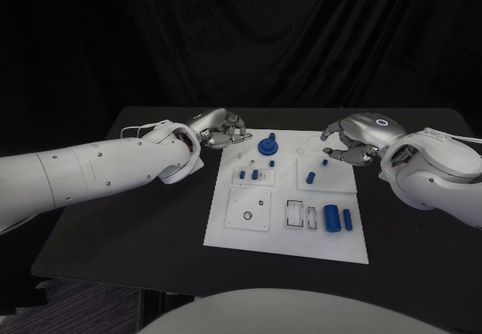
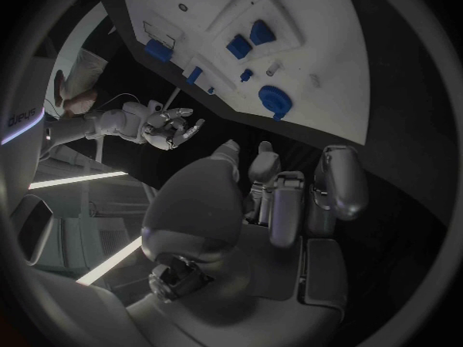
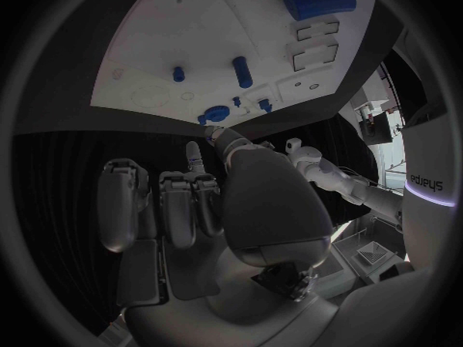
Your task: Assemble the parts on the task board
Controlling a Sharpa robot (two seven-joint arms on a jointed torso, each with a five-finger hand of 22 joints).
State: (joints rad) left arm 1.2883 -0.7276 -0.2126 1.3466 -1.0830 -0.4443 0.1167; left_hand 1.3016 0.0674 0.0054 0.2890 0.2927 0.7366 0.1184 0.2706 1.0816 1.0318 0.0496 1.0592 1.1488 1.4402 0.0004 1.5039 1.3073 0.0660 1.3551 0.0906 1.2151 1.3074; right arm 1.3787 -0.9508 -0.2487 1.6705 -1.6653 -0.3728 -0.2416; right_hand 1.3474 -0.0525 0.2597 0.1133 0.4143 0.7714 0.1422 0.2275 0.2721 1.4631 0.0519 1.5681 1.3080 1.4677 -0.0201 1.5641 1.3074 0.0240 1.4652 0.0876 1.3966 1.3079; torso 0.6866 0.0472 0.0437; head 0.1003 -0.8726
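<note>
My left arm reaches in over the table, with my left hand (image 1: 221, 129) poised at the far left corner of the board (image 1: 226, 233). Its fingers (image 2: 332, 181) are curled inward; nothing is seen between them. My right arm bends in from the other side, my right hand (image 1: 352, 139) hovering at the board's far right edge, fingers (image 3: 178, 208) likewise curled, holding nothing. A round blue part (image 1: 268, 147) stands on the board between my two hands, nearer the left one. Smaller blue parts (image 1: 311, 177) sit just below my right hand, and two blue cylinders (image 1: 338, 219) lie farther toward me. The right wrist view shows lettering on my body, upside down but clear enough to read.
</note>
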